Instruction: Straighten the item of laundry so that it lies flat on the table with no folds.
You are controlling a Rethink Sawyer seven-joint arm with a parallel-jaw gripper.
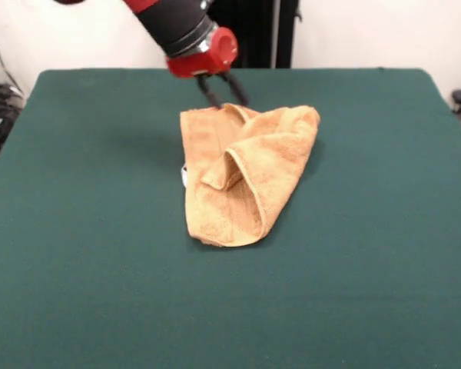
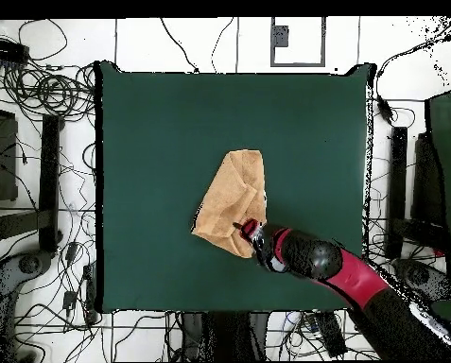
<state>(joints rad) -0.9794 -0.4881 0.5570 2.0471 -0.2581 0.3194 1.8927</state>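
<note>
One folded golden-tan towel (image 1: 242,173) lies mid-bench (image 1: 77,231); the single gripper (image 1: 221,94) meets its edge, jaws' grip unclear.

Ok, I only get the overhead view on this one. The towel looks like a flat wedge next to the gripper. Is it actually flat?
Observer: No. From the front, the towel is raised at its far edge, right under the gripper, and slopes down to the table.
Operator: Any folds I can't see?
Observer: Yes, a flap curls over in the middle and forms a standing ridge.
Operator: Is the tag visible?
Observer: A small white bit shows at the towel's left edge in the front view.
</note>
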